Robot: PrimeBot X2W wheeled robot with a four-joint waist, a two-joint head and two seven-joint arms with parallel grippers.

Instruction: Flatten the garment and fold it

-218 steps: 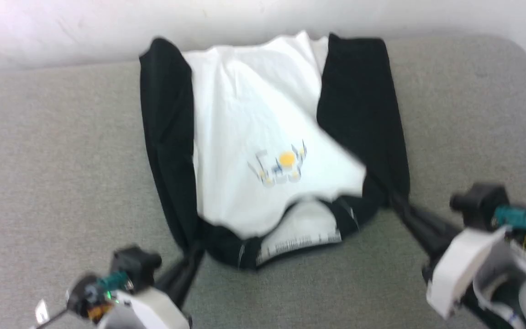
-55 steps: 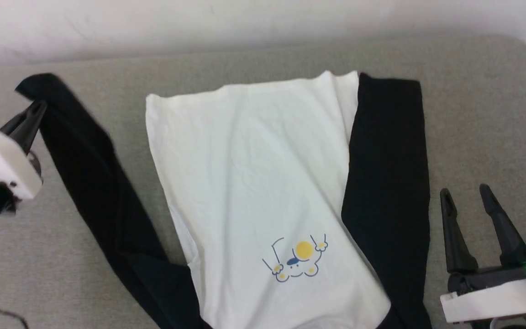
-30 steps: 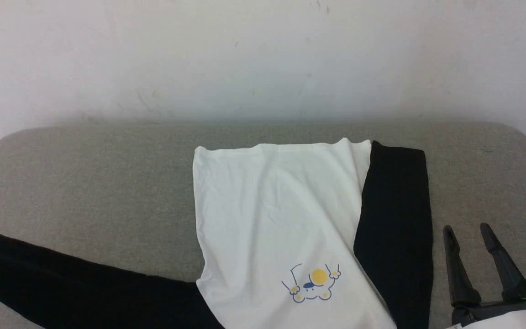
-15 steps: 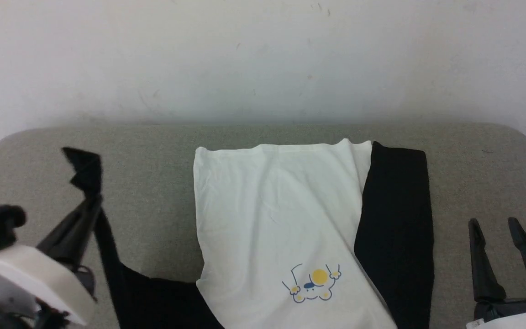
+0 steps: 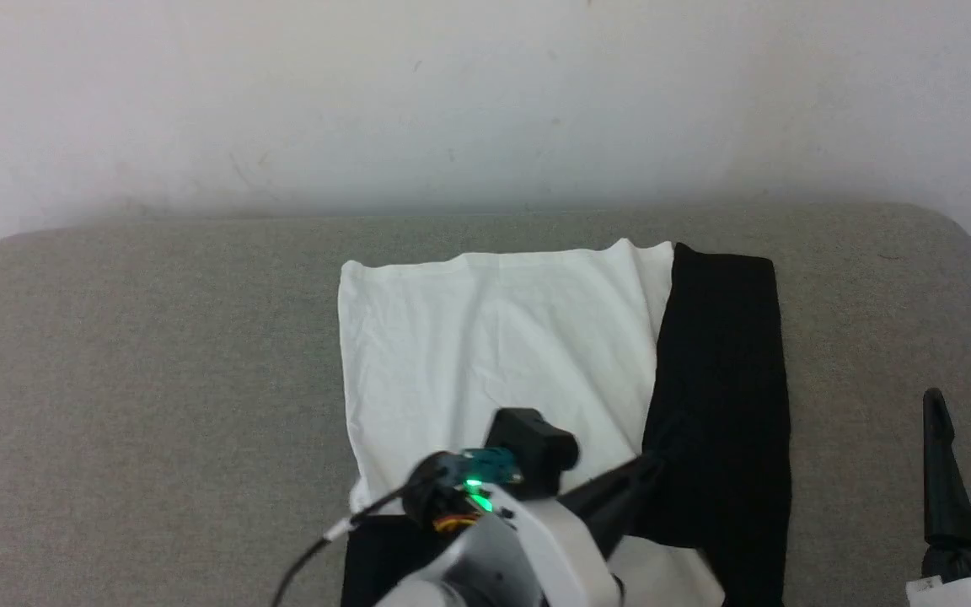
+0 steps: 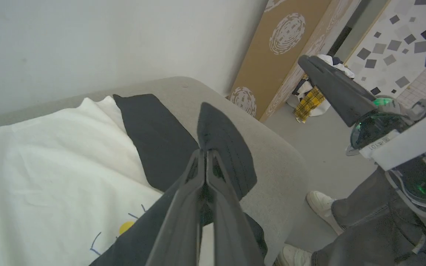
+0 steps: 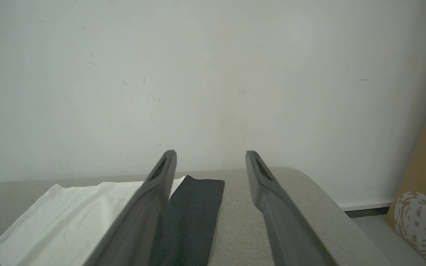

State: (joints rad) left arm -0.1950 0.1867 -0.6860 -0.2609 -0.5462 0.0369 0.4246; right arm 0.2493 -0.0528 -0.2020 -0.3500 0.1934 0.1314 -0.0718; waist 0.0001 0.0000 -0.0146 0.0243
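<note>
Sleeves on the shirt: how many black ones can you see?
2. One sleeve lies flat along the right side of the shirt. The other sleeve is pinched in the shut left tool, held up over the shirt.

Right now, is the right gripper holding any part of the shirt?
No, the right gripper stands wide open and empty, off to the side of the garment.
</note>
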